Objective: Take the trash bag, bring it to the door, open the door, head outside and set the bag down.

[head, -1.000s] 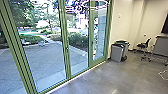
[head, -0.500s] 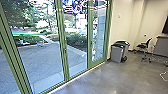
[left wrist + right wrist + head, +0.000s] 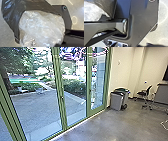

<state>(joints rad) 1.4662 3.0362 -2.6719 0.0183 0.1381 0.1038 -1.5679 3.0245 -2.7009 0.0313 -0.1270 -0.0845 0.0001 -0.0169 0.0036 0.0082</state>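
So in the head view, far left and up top there's a tree trunk point(image 3: 5, 79) with greenery around it, seen through the glass. Most of the left side is the paved yard point(image 3: 35, 107), with a low hedge point(image 3: 73, 87) on the far side, closer to the middle.

Next come the tall glass door panels, all in green frames point(image 3: 58, 92), running at a slant from the lower left up to just right of centre. Some pinkish loops point(image 3: 71, 56) show near the top, kinda glowing over the glass.

Right of the frames, two bins stand by the cream wall point(image 3: 120, 70): a gray bin point(image 3: 117, 101) in front, and a bin with a greenish top point(image 3: 122, 90) just behind it. Then there's a dark office chair point(image 3: 142, 93), and a gray desk point(image 3: 161, 94) over at the right edge. Shiny concrete floor point(image 3: 105, 127) covers the lower right.

The trash bag point(image 3: 11, 16) is big in the left wrist view, dark glossy plastic wrapped around a wad of clear crinkly plastic point(image 3: 41, 26). Part of it is in the right wrist view too. Honestly can't tell whether the left gripper or the right gripper is open or closed, or clamped on anything.
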